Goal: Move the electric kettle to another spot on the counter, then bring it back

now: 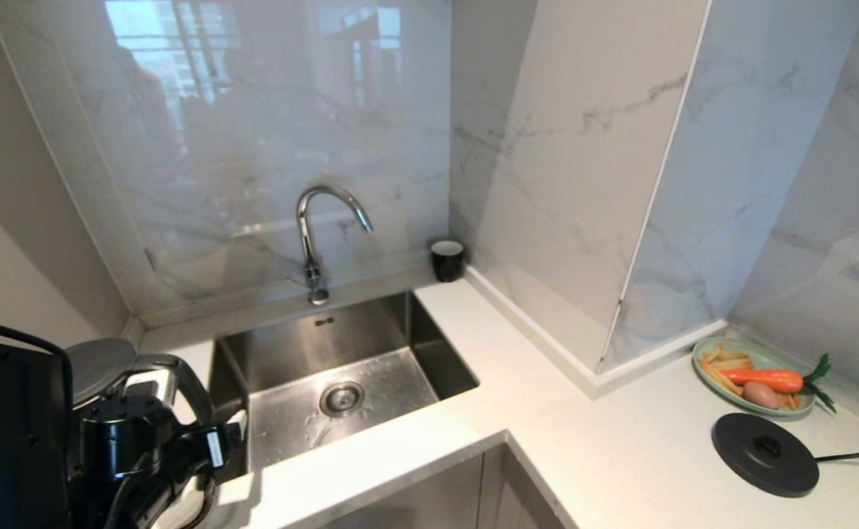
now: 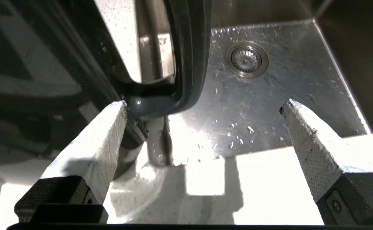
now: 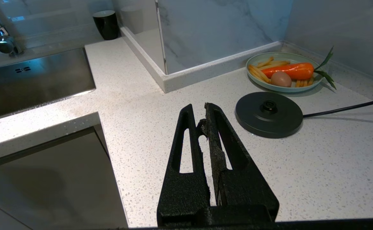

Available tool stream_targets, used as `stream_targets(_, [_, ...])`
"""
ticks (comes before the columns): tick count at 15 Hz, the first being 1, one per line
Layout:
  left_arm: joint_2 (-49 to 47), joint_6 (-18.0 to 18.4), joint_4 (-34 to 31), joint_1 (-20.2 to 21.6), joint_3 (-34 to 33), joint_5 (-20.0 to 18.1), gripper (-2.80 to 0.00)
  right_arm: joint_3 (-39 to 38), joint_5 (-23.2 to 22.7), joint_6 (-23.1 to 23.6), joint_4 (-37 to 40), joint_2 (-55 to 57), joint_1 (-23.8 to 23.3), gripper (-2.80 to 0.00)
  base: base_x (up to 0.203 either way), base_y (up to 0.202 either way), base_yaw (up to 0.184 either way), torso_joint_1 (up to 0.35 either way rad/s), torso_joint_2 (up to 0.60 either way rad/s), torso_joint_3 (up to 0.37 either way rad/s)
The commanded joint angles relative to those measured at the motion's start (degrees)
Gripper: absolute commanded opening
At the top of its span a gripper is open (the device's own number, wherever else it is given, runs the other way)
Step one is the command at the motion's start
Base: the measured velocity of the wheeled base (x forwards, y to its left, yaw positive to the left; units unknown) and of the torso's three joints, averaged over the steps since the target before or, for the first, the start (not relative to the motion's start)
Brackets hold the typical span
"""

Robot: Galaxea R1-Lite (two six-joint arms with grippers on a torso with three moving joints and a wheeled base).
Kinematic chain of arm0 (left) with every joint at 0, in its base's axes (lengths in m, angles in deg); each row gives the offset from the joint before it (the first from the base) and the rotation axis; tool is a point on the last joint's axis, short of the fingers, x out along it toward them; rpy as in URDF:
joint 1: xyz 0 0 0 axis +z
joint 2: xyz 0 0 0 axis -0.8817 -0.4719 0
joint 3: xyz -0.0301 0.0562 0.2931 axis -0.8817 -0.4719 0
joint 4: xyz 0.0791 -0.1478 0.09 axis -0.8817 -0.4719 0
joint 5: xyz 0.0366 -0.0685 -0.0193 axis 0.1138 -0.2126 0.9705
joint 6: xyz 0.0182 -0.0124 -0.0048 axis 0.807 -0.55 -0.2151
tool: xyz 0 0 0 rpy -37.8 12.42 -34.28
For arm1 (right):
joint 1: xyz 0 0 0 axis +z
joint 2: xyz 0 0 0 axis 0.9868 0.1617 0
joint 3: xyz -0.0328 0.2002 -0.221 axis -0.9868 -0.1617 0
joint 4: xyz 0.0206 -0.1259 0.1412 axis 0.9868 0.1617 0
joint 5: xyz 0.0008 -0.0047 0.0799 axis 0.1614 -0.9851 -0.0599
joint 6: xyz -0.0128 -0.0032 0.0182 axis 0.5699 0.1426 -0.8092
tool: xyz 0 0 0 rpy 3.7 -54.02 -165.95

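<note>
The electric kettle (image 2: 78, 54) stands on the counter (image 2: 269, 188) just ahead of the left gripper (image 2: 205, 107), its 2 fingers (image 2: 307, 134) spread wide, holding nothing.

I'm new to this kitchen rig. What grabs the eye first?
The electric kettle stands left of the steel sink, the open left gripper at its handle. Far right, its empty base disc lies by a plate holding a carrot.

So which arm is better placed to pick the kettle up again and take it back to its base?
Probably the left. The left gripper stands open right at the electric kettle handle, left of the sink. The right gripper is shut and hangs over the counter beside the base disc, far from the kettle.
</note>
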Motion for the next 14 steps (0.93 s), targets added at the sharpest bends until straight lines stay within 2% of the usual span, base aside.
stream_targets(1, [2.90,-0.42,0.51,-0.90,-2.09,0.01,0.00,0.02,0.02,0.02,0.02,0.00,0.01,-2.80,0.000,0.000,0.000,0.000,0.00,0.000])
stream_targets(5, [8.55,-1.35,0.51,-3.51,-4.59,0.34,0.00,0.02,0.02,-0.04,-0.01,0.00,0.01,-2.80,0.000,0.000,0.000,0.000,0.00,0.000])
stream_targets(6, [9.71,-1.42,0.51,-3.58,-4.61,0.43,-2.80,0.02,0.02,-0.02,0.02,0.04,0.01,-2.80,0.000,0.000,0.000,0.000,0.00,0.000])
stream_targets(12, [17.83,-1.24,0.51,-5.45,-4.62,0.47,-2.80,0.01,0.02,-0.07,-0.01,0.00,0.01,-2.80,0.000,0.000,0.000,0.000,0.00,0.000])
stream_targets(14, [22.88,-0.02,-0.34,-6.13,-4.62,0.47,-2.80,-0.06,0.02,-0.07,0.01,0.07,0.01,-2.80,0.000,0.000,0.000,0.000,0.00,0.000])
